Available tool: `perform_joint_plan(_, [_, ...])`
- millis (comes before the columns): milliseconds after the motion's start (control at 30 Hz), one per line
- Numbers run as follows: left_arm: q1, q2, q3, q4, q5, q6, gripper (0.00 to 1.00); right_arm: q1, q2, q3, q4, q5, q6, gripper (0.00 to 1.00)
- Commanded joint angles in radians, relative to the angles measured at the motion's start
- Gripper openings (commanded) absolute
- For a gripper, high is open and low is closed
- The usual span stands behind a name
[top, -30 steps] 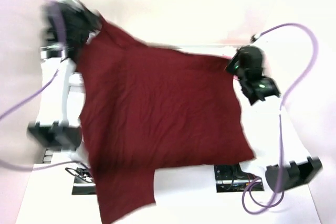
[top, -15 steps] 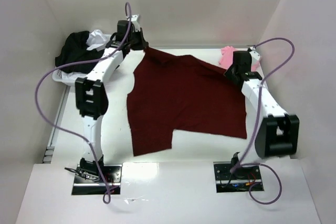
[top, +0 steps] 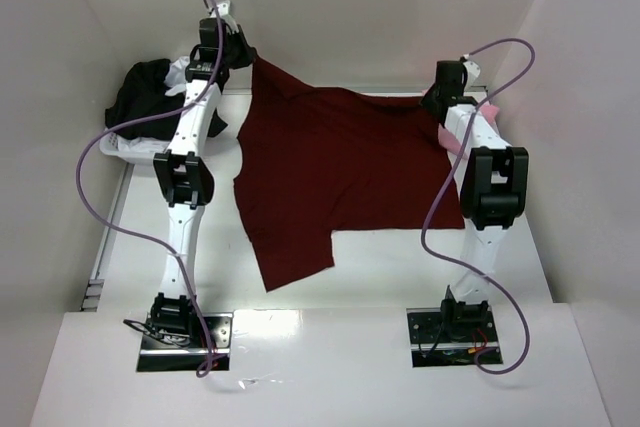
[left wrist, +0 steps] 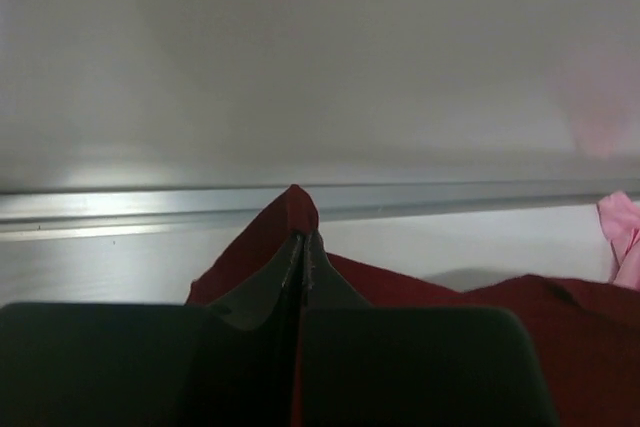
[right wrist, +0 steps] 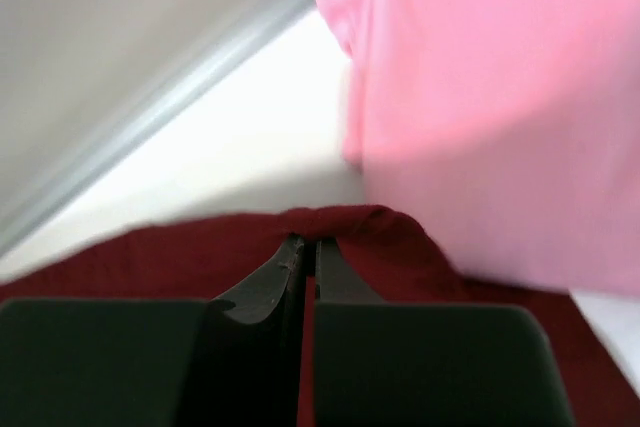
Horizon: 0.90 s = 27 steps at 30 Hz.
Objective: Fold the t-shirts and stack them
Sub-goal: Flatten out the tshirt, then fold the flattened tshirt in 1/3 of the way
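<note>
So the whole setup is sitting inside a plain white walled box [top: 350, 7], with a glossy white table [top: 380, 267] taking up the floor of it. A dull metal rail [left wrist: 150, 202] is running along the foot of the back wall.

The dark maroon cotton t-shirt [top: 340, 177] is sprawling across the middle of the table. It's mostly lying flat, with 1 flap poking toward the near edge, and its 2 far corners are being lifted. The white jointed left arm [top: 185, 177] and white jointed right arm [top: 490, 187] are both reaching toward the back wall.

Far left, a white plastic bin [top: 125, 152] is holding a crumpled black tee [top: 140, 97] with a bit of white cloth [top: 180, 72] showing beside it. Far right, a light pink tee [right wrist: 480, 127] is lying against the wall, touching the maroon one's edge.

The left gripper [left wrist: 303, 239] is pressing its black fingers together on a peak of the maroon fabric. The right gripper [right wrist: 303, 242] is pinching the other corner the same way, just beside the pink tee. Purple cables [top: 100, 167] are looping off both arms.
</note>
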Motion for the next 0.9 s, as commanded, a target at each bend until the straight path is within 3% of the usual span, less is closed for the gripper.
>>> perform_joint_plan(0, [-0.006, -0.09, -0.079, -0.066, 0.058, 0.069, 0.0, -0.026, 0.037, 0.135, 0.047, 0.035, -0.037, 0.0])
perform_joint_plan(267, [-0.045, -0.274, -0.376, -0.084, 0.02, 0.113, 0.0, -0.076, 0.117, 0.214, 0.027, -0.055, -0.086, 0.0])
perform_joint_plan(567, [-0.056, -0.476, -0.645, -0.052, 0.094, 0.111, 0.0, -0.086, 0.179, 0.319, -0.031, -0.13, -0.098, 0.0])
perform_joint_plan(867, [-0.076, -0.67, -0.948, -0.052, 0.104, 0.058, 0.0, -0.096, 0.095, 0.182, -0.039, -0.171, -0.107, 0.0])
